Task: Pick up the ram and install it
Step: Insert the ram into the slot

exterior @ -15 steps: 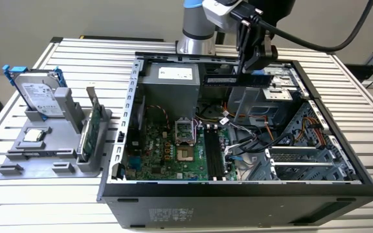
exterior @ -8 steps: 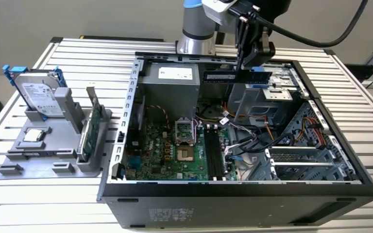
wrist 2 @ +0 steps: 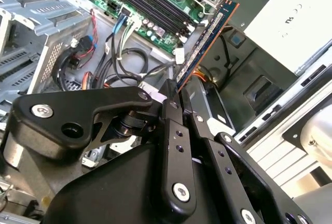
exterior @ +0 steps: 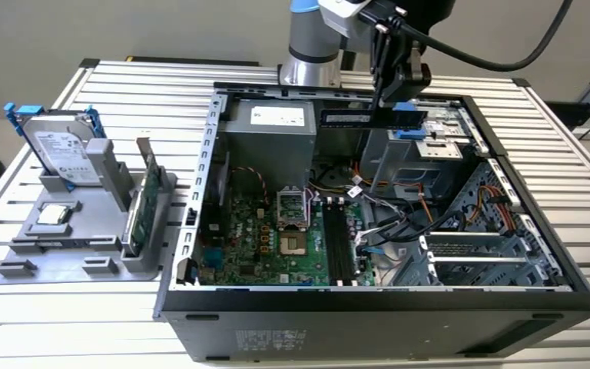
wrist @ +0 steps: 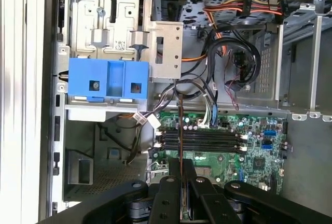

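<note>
1. Slatted metal table (exterior: 64, 330) underneath, carrying an open computer case (exterior: 377, 301) laid on its side.
2. Clenched between the fingers (wrist 2: 170, 117) of the gripper (wrist 2: 175, 89): the ram (wrist 2: 207, 40), pinched near the middle, its ends jutting out to either side of the fingertips, in the air above the case's inside.
3. Grip about midway along the stick, so roughly balanced on both sides.
4. Just past one end of the stick: loose cables (wrist: 223, 73) and a blue bracket (wrist: 109, 81). Could catch on either during a descent.
5. Farther below the fingertips, well apart from the stick: memory slots (wrist: 202, 140) on the motherboard (exterior: 259, 238). Held across their line, not along it; pressed down like that, likely to bend or chip the contact edge.
6. Farthest from the fingers, toward the exterior view's left: grey holder (exterior: 49, 263) with a hard drive (exterior: 64, 150) and a green card (exterior: 150, 201) standing upright. Plain grey room beyond.
</note>
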You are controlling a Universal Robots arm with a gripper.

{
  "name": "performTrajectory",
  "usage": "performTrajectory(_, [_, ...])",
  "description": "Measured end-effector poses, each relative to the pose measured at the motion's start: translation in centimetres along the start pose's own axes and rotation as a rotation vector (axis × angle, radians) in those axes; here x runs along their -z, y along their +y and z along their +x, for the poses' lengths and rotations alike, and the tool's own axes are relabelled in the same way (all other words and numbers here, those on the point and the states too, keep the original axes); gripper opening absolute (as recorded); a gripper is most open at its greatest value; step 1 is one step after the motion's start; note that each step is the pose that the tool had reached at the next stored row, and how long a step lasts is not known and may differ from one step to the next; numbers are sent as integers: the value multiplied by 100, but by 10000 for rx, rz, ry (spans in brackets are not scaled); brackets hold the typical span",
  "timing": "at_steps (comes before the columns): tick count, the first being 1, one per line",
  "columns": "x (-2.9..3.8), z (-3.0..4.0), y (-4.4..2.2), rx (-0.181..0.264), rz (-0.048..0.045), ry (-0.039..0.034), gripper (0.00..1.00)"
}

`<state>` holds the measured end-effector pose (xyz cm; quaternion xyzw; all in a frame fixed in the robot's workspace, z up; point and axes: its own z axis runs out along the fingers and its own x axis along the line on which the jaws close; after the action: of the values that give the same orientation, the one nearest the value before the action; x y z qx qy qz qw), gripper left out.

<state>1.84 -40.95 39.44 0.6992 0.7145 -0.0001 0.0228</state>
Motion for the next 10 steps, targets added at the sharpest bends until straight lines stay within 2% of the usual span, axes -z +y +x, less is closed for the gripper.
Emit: performTrajectory(10, [-42, 33, 3, 0, -1, 1, 0])
